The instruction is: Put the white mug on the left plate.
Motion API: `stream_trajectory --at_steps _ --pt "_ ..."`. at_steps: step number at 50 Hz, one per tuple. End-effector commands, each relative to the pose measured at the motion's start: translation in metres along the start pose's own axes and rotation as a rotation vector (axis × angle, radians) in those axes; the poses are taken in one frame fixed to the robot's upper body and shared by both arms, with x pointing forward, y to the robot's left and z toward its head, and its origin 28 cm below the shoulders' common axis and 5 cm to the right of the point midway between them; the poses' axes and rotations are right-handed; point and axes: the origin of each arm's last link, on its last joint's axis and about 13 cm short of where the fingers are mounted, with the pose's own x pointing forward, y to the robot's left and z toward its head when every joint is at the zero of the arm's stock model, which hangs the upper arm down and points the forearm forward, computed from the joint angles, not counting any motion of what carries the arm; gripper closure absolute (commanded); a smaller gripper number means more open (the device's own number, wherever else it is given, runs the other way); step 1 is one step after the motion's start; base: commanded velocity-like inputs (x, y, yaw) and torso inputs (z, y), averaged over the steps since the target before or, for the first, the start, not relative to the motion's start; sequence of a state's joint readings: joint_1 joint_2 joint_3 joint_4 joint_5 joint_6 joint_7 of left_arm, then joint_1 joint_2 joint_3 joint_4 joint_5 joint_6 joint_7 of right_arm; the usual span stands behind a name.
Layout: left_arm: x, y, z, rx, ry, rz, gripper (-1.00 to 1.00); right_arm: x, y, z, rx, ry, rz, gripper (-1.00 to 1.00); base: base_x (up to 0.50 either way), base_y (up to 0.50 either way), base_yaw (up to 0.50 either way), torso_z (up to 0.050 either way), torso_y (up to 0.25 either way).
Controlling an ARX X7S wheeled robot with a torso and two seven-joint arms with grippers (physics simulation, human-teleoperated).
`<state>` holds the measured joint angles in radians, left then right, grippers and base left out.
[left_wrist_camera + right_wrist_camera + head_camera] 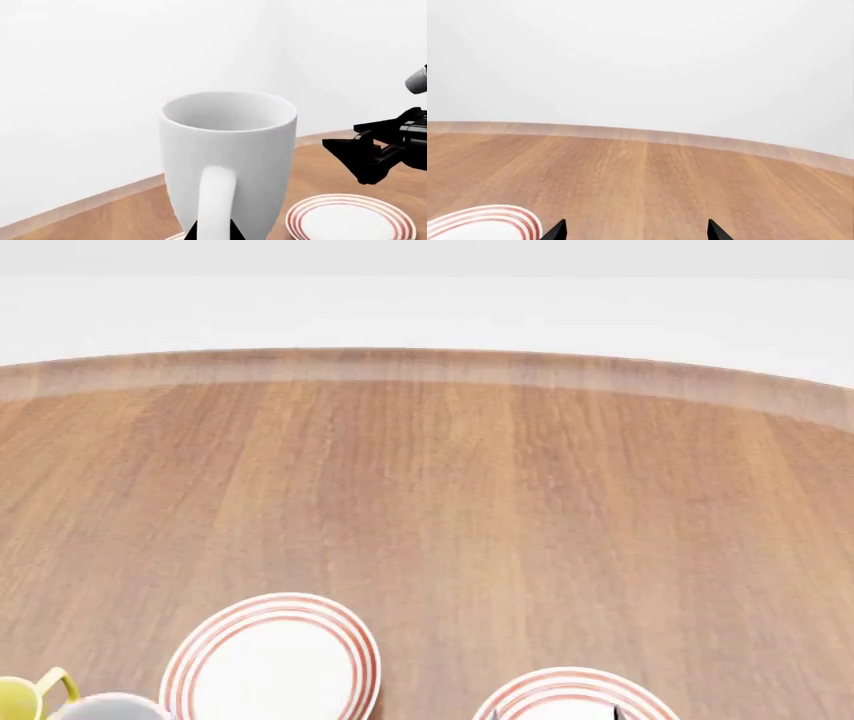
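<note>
Left wrist view: left gripper (215, 232) pinching white mug (230, 150) handle, mug left of the left plate (271, 660); right gripper (636, 231) fingers spread.

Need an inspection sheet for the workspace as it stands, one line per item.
Surface: round wooden table, wood grain, no spills.
Job's things: tall plain white ceramic mug upright, handle toward the left wrist camera; left white plate with red rings holds nothing in the head view.
Clutter: second red-ringed plate; yellow-handled mug, cut off by the frame edge.
Grippers: left tool, tips flank the mug's handle, grip unclear; right tool open, empty.
Cables: nothing seen.
Surroundings: plain white wall.
</note>
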<state>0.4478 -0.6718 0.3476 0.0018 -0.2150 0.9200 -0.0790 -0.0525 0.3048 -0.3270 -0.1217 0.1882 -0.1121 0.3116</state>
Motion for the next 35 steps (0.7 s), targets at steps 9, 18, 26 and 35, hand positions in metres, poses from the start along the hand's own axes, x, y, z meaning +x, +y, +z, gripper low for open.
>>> stream_trajectory --at_steps 9,18,26,35 --pt "0.031 0.019 0.001 -0.001 0.014 -0.002 1.00 0.000 -0.001 0.000 0.003 0.000 0.000 -1.00 0.00 0.00 0.00 0.000 0.000" --pt "0.048 0.024 -0.004 0.019 0.035 -0.034 1.00 0.000 0.000 0.000 0.002 0.001 -0.001 -1.00 0.00 0.00 0.00 0.000 0.000" --pt "0.056 0.024 -0.014 0.036 0.085 -0.087 1.00 0.000 0.000 0.000 0.001 0.002 -0.002 -1.00 0.00 0.00 0.00 0.000 0.000" --pt "0.066 0.035 -0.023 0.030 0.108 -0.037 1.00 0.000 0.000 0.000 0.001 0.002 -0.002 -1.00 0.00 0.00 0.00 0.000 0.000"
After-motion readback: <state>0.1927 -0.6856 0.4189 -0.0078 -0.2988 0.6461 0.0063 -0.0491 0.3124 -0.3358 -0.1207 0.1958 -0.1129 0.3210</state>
